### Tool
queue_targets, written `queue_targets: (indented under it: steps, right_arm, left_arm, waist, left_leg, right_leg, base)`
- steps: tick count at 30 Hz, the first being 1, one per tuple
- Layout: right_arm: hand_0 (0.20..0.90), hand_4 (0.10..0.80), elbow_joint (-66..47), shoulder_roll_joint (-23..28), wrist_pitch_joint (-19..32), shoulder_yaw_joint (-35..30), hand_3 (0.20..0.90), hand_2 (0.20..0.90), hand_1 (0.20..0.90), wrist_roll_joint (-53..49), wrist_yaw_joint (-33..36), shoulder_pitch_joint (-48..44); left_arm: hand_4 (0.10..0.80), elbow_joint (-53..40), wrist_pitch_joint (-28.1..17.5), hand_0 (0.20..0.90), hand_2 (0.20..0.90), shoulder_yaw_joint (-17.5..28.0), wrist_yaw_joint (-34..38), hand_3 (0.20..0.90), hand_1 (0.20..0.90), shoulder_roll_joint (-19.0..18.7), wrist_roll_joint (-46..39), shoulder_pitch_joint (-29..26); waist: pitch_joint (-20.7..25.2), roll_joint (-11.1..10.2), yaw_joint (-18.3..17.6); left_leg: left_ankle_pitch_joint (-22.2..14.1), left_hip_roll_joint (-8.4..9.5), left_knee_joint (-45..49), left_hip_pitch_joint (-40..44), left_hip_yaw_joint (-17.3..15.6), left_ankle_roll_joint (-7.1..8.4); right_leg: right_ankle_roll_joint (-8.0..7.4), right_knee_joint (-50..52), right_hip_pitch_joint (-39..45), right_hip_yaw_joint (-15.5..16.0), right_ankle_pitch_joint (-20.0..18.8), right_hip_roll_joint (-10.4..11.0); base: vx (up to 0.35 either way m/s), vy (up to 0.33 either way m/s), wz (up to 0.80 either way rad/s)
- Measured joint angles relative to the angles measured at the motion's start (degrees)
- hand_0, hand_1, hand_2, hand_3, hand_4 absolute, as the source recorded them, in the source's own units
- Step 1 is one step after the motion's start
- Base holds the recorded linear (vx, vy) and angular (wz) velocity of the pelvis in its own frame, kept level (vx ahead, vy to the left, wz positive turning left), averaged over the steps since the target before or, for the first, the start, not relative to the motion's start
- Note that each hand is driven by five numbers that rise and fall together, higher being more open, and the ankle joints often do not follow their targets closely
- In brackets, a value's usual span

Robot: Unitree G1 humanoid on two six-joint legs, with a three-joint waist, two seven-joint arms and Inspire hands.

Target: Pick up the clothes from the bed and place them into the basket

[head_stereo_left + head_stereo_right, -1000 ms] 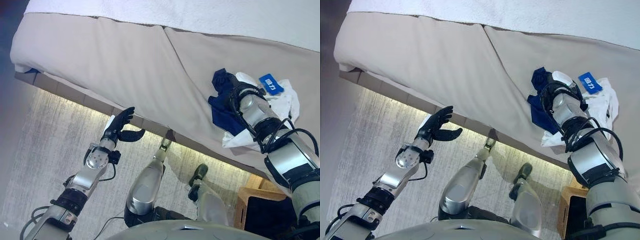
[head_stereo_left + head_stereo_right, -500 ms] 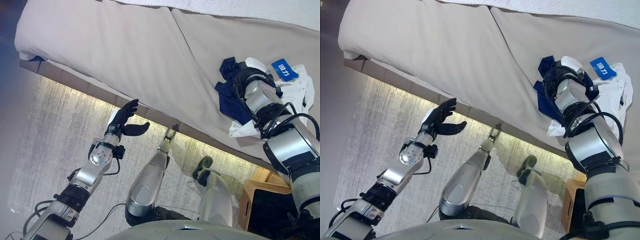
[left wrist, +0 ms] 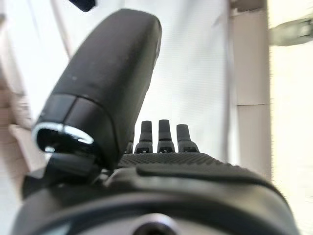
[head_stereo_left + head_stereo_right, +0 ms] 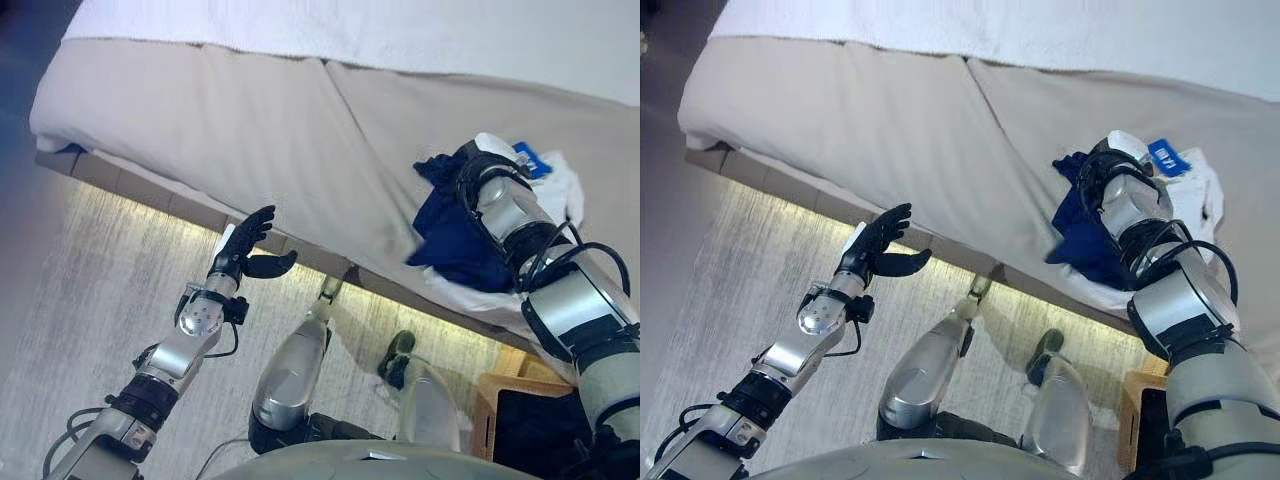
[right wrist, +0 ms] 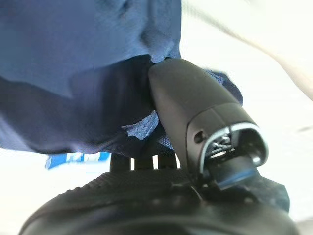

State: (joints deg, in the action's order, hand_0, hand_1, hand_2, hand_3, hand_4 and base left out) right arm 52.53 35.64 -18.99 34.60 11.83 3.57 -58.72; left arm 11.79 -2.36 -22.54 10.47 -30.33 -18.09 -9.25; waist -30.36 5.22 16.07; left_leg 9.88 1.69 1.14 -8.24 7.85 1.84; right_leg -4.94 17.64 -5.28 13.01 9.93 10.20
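Observation:
A navy garment (image 4: 455,240) hangs bunched above the beige bed (image 4: 250,130), near its front edge at the right. My right hand (image 5: 186,103) is shut on it: the thumb presses into the navy cloth (image 5: 73,73) and the fingers curl behind it. Just behind lies a white garment (image 4: 562,188) with a blue patch (image 4: 1165,157), partly hidden by my right forearm. The basket (image 4: 495,400), tan with a dark inside, stands on the floor at the lower right. My left hand (image 4: 243,247) hovers open by the bed's front edge, holding nothing.
A white blanket (image 4: 400,30) covers the far part of the bed. A seam (image 4: 350,110) runs across the beige sheet. Pale carpet (image 4: 90,280) lies below the bed's lit edge on the left.
My right hand has closed on the navy garment and lifted it slightly, still over part of the white garment. The camera has shifted. The left hand stays as it was.

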Motion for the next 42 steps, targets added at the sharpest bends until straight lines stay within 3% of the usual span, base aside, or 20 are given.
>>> queue_targets:
  steps: [8,15,25,35,42]
  right_arm:
    - [0.300,0.100,-9.3,4.3,0.1,-3.3,0.200,0.300,0.300,-7.6,1.3,0.0]
    - [0.300,0.100,-11.8,6.3,0.1,-9.5,0.200,0.300,0.300,-10.3,4.0,-0.1]
    - [0.300,0.100,-18.6,13.3,0.3,-12.2,0.200,0.300,0.300,-11.9,5.2,-0.4]
    - [0.300,0.100,-24.9,17.4,0.2,-18.7,0.200,0.300,0.300,-11.9,4.6,1.2]
    - [0.300,0.100,-25.4,18.0,-0.5,-26.8,0.200,0.300,0.300,-11.9,3.2,14.5]
  left_arm:
    - [0.800,0.0,3.0,0.900,0.900,0.9,-0.2,0.900,0.900,0.0,0.1,-0.7]
    - [0.800,0.0,3.6,0.900,0.900,1.1,-1.1,0.900,0.900,-1.2,0.2,-0.5]
    - [0.800,0.8,3.6,0.900,0.900,2.6,-3.3,0.900,0.900,-2.1,1.3,1.1]
    - [0.800,3.7,3.5,0.900,0.900,2.6,-5.6,0.900,0.900,-2.3,2.4,1.8]
    - [0.800,6.8,3.4,0.900,0.900,2.1,-7.4,0.900,0.900,-1.9,4.2,1.2]
  waist:
    - [0.4,-0.9,-2.8]
    - [2.9,-5.3,-4.1]
    - [4.6,-5.7,-6.4]
    - [4.7,-6.0,-12.9]
    - [8.9,-7.6,-18.2]
  left_leg:
    - [0.0,-1.07,-3.0,5.3,-1.9,-0.07]
    - [0.0,-1.71,-5.4,8.8,-2.4,-0.06]
    - [-0.5,-1.62,-6.1,10.4,-4.4,-0.73]
    - [-2.0,-1.92,-6.2,12.5,-10.7,-1.92]
    - [-3.4,-2.47,-6.2,13.7,-15.6,-2.11]
  right_leg:
    - [-0.48,-8.2,6.8,-1.5,-3.8,-1.7]
    - [-0.20,-14.5,11.9,-1.6,-5.7,-3.0]
    - [-0.29,-17.8,13.7,-3.2,-7.7,-3.0]
    - [-0.85,-18.7,12.7,-9.6,-9.7,-2.8]
    - [-1.56,-20.6,11.8,-14.7,-11.2,-3.1]
  base:
    - [0.098,-0.020,-0.15]
    - [0.075,-0.022,-0.03]
    - [0.027,-0.007,-0.10]
    - [0.002,0.011,-0.33]
    - [-0.009,0.021,-0.40]
